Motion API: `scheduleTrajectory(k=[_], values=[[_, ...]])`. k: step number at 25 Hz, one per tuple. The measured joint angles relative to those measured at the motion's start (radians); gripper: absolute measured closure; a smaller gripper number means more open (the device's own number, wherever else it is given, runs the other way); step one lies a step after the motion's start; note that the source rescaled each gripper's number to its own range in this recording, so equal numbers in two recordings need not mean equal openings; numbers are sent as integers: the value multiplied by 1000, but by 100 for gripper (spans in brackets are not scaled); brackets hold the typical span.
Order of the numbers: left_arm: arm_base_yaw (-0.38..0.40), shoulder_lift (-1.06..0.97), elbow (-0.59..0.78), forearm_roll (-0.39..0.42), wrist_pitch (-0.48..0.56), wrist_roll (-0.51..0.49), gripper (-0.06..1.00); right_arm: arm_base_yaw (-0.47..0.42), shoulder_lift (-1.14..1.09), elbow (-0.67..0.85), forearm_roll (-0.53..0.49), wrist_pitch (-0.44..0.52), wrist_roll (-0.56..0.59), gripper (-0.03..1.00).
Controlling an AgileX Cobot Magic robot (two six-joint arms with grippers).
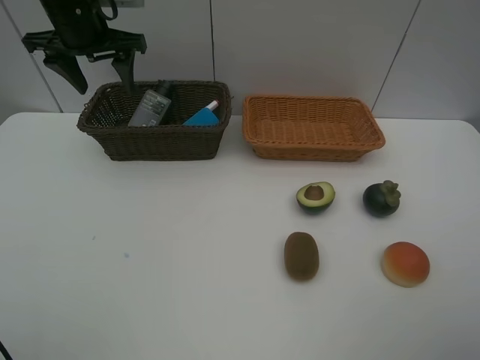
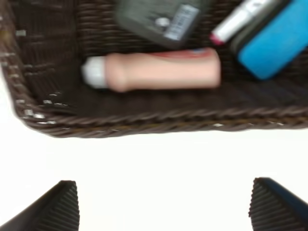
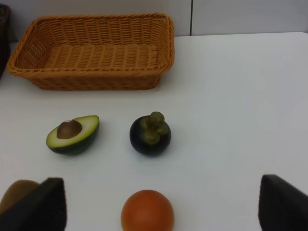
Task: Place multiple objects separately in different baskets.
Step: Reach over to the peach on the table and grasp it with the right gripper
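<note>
Left pincer point(image 1: 105, 82), upper left, hangs spread and empty; we should centre our spread right pincer point(image 3: 160, 185) around the mangosteen point(image 3: 149, 134) before closing.

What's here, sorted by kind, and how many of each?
Fruits: 4 (avocado half, mangosteen, kiwi, orange-yellow fruit)
Bottles: 2 (dark green bottle, pink bottle)
Marker: 1
Blue eraser: 1
Baskets: 2 (dark brown basket, light orange basket)
Total: 10

Nothing here can be read. Inside the dark brown basket point(image 1: 154, 140), the dark green pump bottle point(image 1: 152, 107) carries a pale printed label point(image 2: 180, 21) (its lines too blurred to make out). The pink white-capped bottle point(image 2: 159, 70) in the same basket shows only a red band.
</note>
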Motion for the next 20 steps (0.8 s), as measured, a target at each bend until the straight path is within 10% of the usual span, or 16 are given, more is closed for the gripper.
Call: scheduleTrajectory(k=[11, 20], values=[[220, -329, 394, 1, 0, 41, 8, 0, 0, 0, 0, 0, 0, -3], [228, -858, 823, -89, 1, 133, 8, 0, 0, 0, 0, 0, 0, -3]])
